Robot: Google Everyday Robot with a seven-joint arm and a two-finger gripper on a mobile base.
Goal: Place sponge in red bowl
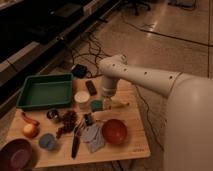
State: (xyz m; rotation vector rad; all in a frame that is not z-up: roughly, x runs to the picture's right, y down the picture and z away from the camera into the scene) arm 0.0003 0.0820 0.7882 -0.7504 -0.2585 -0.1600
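One half-hidden gripper [106, 103] beside the sponge [96, 105]

On the table [135, 145], the tray [45, 91] sits at ten o'clock from the centre, with the cup [81, 98] just beside it at three o'clock. The sponge [96, 105] lies at four o'clock of the cup, the gripper [107, 103] just beside the sponge at three o'clock. The bowl [115, 131] lies at five o'clock of the sponge, a cloth [92, 137] just beside it at nine o'clock.
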